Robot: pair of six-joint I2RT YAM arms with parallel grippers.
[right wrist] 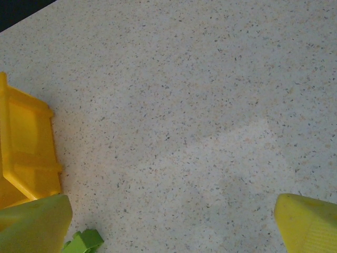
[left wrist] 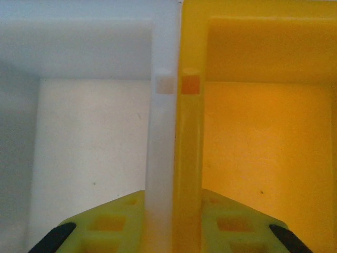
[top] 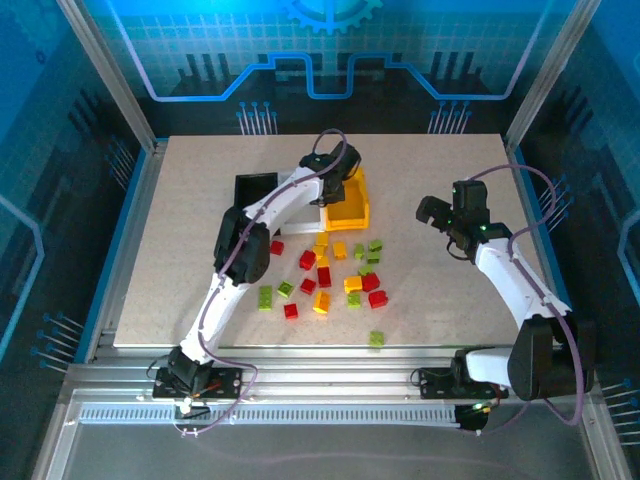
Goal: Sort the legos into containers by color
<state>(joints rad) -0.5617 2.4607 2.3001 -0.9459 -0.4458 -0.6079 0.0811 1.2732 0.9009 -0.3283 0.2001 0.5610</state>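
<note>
Legos, small blocky bricks, scatter across the speckled tabletop.

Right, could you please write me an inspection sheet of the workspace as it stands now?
Surface: speckled table, nothing spilled seen.
Job's things: black bin, white bin and yellow bin in a row at the back, the visible floors of the last two bare; red, yellow-orange and green legos scattered in front; one green lego lies apart near the front edge.
Clutter: nothing seen.
Grippers: left gripper nearly closed, astride the walls where white and yellow bins meet; right gripper open over bare table, empty.
Cables: purple cables looped along both arms.
Surroundings: metal frame, blue panels.
</note>
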